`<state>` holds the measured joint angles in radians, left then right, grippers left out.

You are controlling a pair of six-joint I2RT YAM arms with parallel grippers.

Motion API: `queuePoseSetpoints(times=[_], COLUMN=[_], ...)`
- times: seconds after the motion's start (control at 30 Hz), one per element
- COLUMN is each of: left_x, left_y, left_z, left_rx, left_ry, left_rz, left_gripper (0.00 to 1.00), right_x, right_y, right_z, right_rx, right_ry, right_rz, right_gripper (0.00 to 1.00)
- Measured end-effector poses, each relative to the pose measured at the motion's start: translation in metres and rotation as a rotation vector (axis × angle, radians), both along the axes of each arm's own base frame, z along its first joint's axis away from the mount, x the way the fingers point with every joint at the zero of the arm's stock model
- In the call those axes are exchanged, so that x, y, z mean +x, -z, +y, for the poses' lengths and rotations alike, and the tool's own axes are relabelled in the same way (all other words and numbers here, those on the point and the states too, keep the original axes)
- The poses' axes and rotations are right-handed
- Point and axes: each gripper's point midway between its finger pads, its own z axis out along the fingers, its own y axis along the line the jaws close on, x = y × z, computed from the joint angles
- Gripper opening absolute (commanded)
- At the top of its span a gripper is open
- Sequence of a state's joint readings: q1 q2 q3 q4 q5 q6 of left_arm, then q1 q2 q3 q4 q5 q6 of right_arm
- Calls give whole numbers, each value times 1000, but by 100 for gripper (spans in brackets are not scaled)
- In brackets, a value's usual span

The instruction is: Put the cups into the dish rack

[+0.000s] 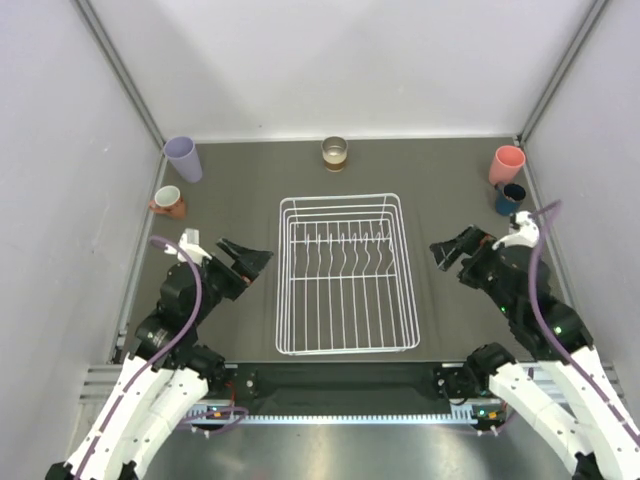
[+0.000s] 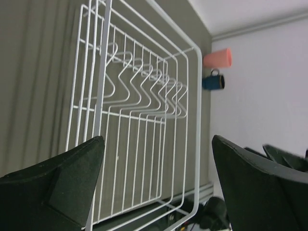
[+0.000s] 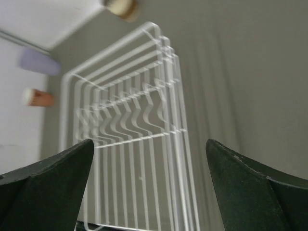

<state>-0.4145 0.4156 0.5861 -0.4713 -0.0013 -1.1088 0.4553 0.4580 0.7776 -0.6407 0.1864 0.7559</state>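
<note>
The white wire dish rack (image 1: 341,274) stands empty mid-table, also in the left wrist view (image 2: 144,120) and the right wrist view (image 3: 130,144). The lavender tumbler (image 1: 183,158) and terracotta mug (image 1: 168,201) sit at the far left. The shiny brownish cup (image 1: 335,153) stands behind the rack. The pink tumbler (image 1: 507,164) and dark blue mug (image 1: 511,198) sit at the far right. My left gripper (image 1: 250,259) is open and empty left of the rack. My right gripper (image 1: 452,247) is open and empty right of it.
White walls (image 1: 60,180) close in the dark table on the left, back and right. The arm bases and a metal rail (image 1: 340,385) run along the near edge.
</note>
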Motion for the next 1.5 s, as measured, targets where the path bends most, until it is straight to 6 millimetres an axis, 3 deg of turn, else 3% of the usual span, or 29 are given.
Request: queuePoseSetpoints(times=[0.1,0.23,0.33,0.53,0.6,0.73,0.87,1.07,1.2,1.33,1.5], left_x=[-5,-10,-13,-28,-34,-43,-50,-63,-75,-80,-80], left_y=[7,10,16,56,65,65,64,65,61,56,47], left_z=[-7,-10,-12,-27,-32,-40,-44,-48,-47,-44,-38], left_rx=[50,68,66,48,40,27,28,36,55,87,141], left_ry=[70,108,127,234,273,344,397,469,517,539,534], left_rz=[10,15,27,131,165,174,170,171,172,160,165], left_gripper=[99,99,99,98,98,98,96,95,95,95,95], right_x=[-2,-13,-21,-22,-14,-3,11,28,63,103,126], right_y=[34,53,51,37,40,47,28,4,2,18,27], right_z=[-9,-16,-20,-20,-13,-12,-12,-28,-53,-85,-128], right_rx=[-94,-139,-156,-207,-245,-306,-338,-382,-441,-489,-471], right_ry=[43,60,52,25,0,33,54,136,245,333,426], right_rz=[168,281,286,328,388,534,532,486,523,592,607], right_gripper=[100,100,100,100,100,100,100,100,100,100,100])
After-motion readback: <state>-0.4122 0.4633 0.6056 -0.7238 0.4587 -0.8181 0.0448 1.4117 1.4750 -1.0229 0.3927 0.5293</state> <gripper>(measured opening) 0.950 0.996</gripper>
